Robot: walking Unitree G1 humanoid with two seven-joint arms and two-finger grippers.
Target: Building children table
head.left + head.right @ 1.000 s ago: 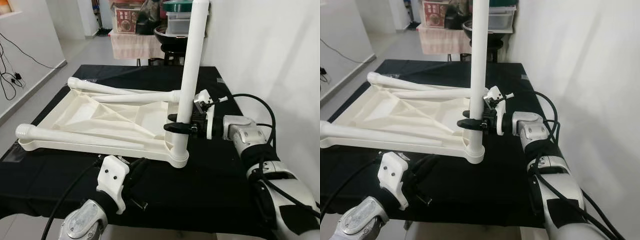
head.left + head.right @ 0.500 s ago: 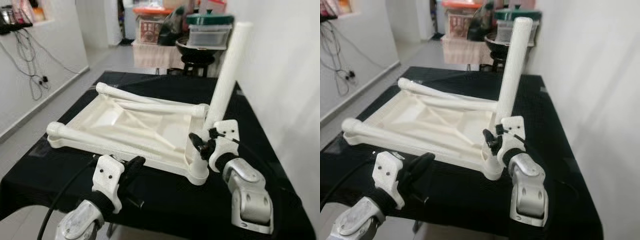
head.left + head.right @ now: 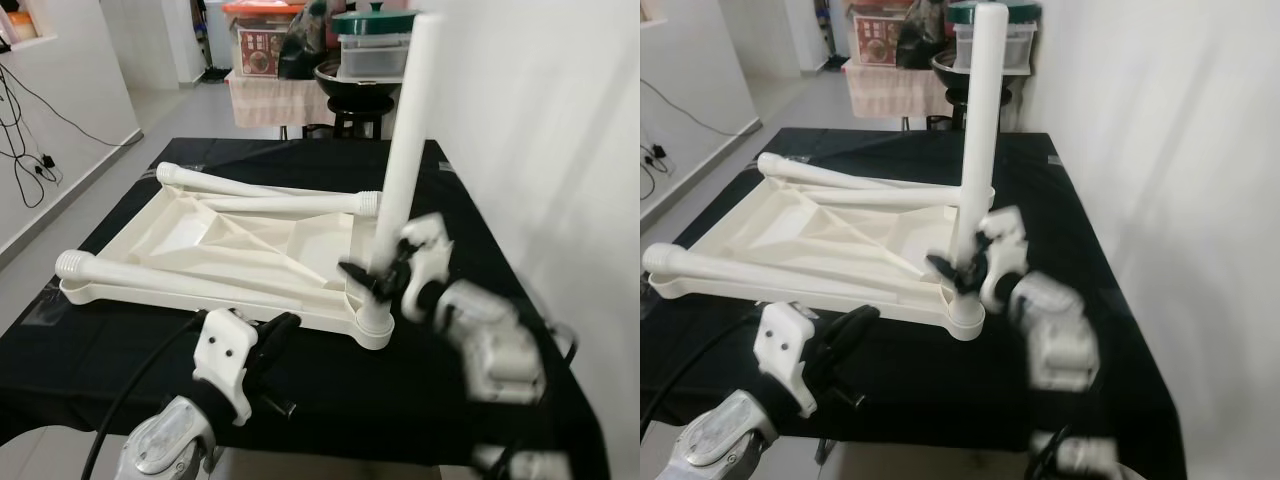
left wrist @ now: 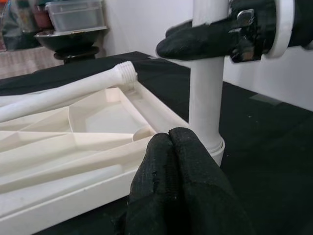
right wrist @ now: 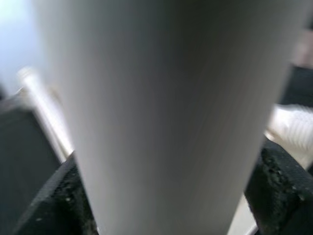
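An upturned white plastic table top (image 3: 190, 235) lies on a black-covered table (image 3: 440, 380). One white leg (image 3: 405, 150) stands upright in its near right corner socket (image 3: 372, 325). My right gripper (image 3: 378, 275) is shut around that leg just above the socket; in the right wrist view its black fingers (image 5: 274, 181) flank the leg (image 5: 156, 112). Three more legs lie flat on the top: one along the near edge (image 3: 180, 278), two toward the back (image 3: 290, 202). My left gripper (image 3: 278, 330) hovers at the table's near edge, fingertips (image 4: 161, 147) pressed together and empty.
A white wall runs close along the table's right side. Behind the table stand a stool with a pan and lidded containers (image 3: 372, 55) and a cloth-covered rack (image 3: 270, 95). Cables hang on the left wall (image 3: 25, 140). Bare black cloth lies right of the socket.
The camera has shifted between frames. My right forearm is blurred and has swung round nearer to me, its gripper still on the upright leg. The left arm has hardly moved.
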